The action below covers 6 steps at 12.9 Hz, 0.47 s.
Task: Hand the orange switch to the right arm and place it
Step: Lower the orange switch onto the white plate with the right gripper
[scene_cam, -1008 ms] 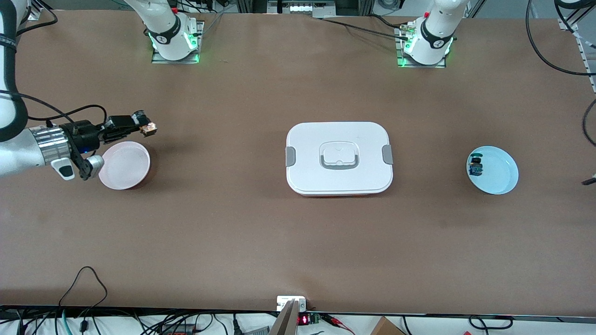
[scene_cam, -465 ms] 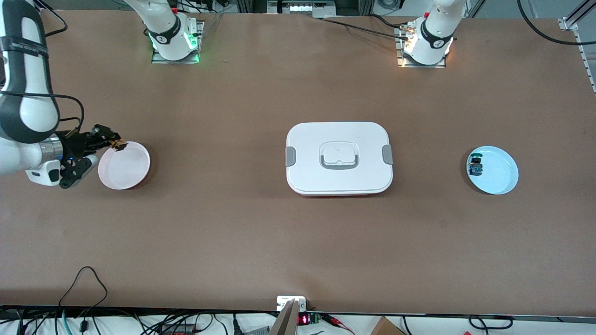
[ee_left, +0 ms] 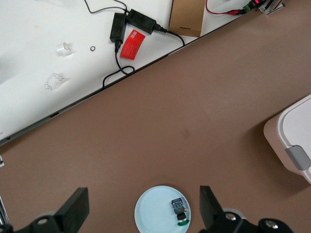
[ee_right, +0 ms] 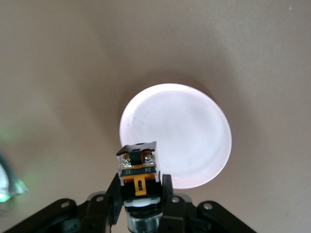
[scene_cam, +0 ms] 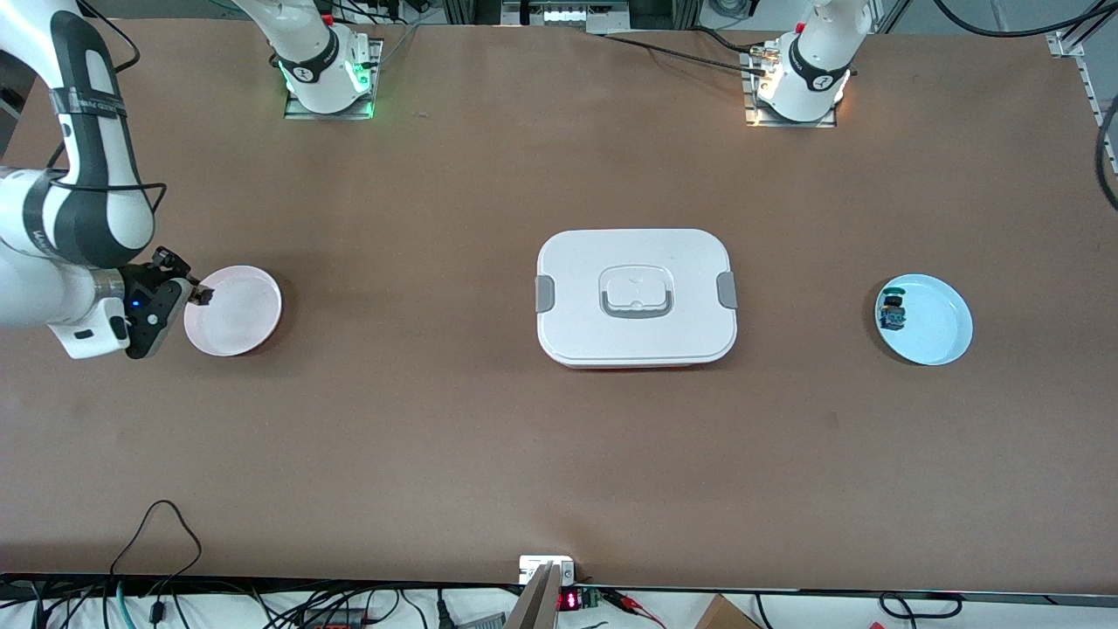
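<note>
The right gripper (ee_right: 141, 194) is clamped on the orange switch (ee_right: 139, 167) and holds it high up near the rim of the pink plate (ee_right: 184, 131), at the plate's edge toward the right arm's end of the table. The likely failure: released here, the switch could catch the rim and tip onto the table, since it hangs at the edge rather than over the plate's middle. Its long axis runs out from the fingers, terminal end leading toward the plate's middle. The left gripper (ee_left: 141, 213), spread wide and empty, moves high up, off to the side of the blue plate (scene_cam: 935, 328), well apart from the pink plate.
</note>
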### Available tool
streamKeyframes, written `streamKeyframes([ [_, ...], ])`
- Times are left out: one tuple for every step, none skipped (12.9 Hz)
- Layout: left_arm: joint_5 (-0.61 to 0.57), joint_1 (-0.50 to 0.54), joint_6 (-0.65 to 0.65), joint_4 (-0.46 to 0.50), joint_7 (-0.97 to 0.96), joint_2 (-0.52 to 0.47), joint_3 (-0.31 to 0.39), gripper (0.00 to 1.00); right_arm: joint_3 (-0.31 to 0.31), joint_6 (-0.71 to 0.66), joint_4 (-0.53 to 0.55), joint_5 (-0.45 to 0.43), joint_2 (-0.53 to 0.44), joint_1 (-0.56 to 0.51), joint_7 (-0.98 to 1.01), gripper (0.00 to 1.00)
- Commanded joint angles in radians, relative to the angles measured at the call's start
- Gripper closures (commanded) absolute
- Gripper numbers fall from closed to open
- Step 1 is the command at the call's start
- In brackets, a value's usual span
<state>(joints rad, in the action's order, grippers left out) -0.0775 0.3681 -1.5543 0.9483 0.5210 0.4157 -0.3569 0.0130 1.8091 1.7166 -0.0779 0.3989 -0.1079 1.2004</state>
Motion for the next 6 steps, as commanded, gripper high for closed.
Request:
streamKeyframes([
  [-0.054,-0.075,0.065,0.023,-0.201,-0.032,0.010,0.00,-0.011,0.158,0.110,-0.019,-0.038,-0.027,0.131,0.98],
  [-0.053,-0.092,0.094,0.023,-0.275,-0.032,0.010,0.00,-0.011,0.212,0.147,-0.019,-0.038,-0.029,0.145,0.98],
  [-0.047,-0.097,0.109,0.023,-0.333,-0.032,0.007,0.00,-0.011,0.248,0.176,-0.019,-0.038,-0.029,0.149,0.98],
  [-0.045,-0.103,0.109,0.024,-0.364,-0.032,0.006,0.00,-0.011,0.281,0.199,-0.019,-0.038,-0.029,0.151,0.98],
  [-0.051,-0.124,0.109,0.024,-0.377,-0.031,0.007,0.00,-0.011,0.311,0.218,-0.019,-0.038,-0.029,0.154,0.98],
  [-0.051,-0.129,0.109,0.024,-0.378,-0.031,0.007,0.00,-0.011,0.340,0.239,-0.019,-0.038,-0.030,0.162,0.98],
])
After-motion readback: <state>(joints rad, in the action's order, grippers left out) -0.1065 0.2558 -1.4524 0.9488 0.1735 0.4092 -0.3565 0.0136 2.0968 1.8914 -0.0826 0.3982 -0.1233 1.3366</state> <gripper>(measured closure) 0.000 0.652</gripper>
